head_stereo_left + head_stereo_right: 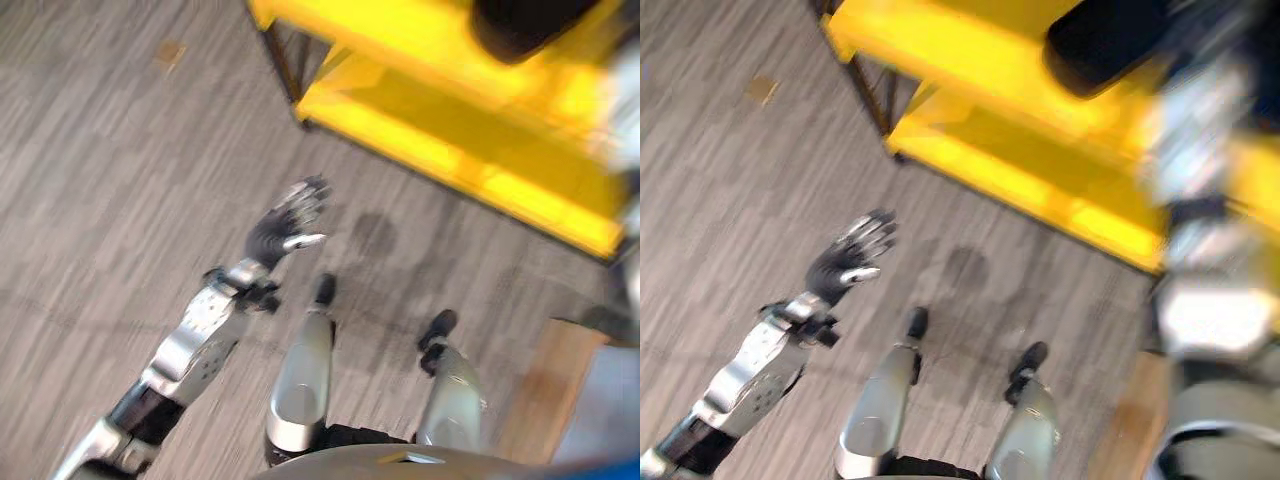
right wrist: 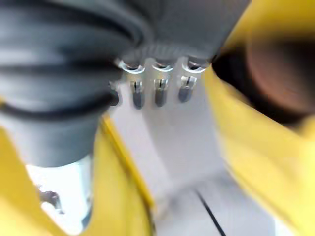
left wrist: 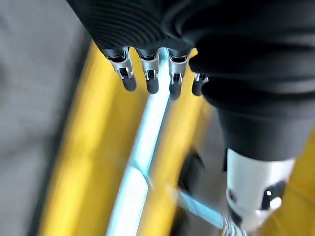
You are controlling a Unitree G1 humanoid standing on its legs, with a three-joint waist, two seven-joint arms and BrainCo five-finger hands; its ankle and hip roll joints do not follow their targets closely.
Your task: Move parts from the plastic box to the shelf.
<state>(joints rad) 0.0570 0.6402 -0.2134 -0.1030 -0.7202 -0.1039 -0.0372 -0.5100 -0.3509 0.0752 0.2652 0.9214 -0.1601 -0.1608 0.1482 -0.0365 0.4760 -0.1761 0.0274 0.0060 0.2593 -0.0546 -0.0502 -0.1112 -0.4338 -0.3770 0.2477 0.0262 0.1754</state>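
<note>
The yellow shelf (image 1: 470, 110) has two levels and stands at the upper right. A dark rounded part (image 1: 1095, 40) lies on its top level, and it also shows in the right wrist view as the dark part (image 2: 275, 73), just beside my fingers. My right hand (image 2: 157, 96) is raised over the shelf, its fingers straight, with nothing in it. My left hand (image 1: 283, 228) reaches forward over the floor short of the shelf, open and empty. Its fingers (image 3: 150, 81) point toward the yellow shelf.
Grey plank floor (image 1: 100, 200) spreads to the left and front. The shelf's dark leg (image 1: 285, 60) stands at its near left corner. A wooden board (image 1: 550, 390) lies at the lower right beside a pale blue-grey surface (image 1: 610, 410). A small brown patch (image 1: 170, 50) marks the floor far left.
</note>
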